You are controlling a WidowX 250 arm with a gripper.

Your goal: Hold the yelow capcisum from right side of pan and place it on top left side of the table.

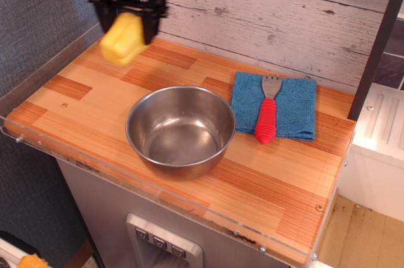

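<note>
The yellow capsicum [124, 40] hangs in the air above the back left part of the wooden table [82, 101], held in my black gripper [128, 17], which is shut on its top. It is to the left of and behind the steel pan [180, 130], well clear of it. The pan stands empty at the middle of the table. The capsicum is slightly blurred.
A blue cloth [289, 109] lies at the back right with a red-handled fork [267, 115] on it. A clear acrylic strip [44, 72] edges the left and front sides. A dark post [372, 47] stands at the right, a plank wall behind.
</note>
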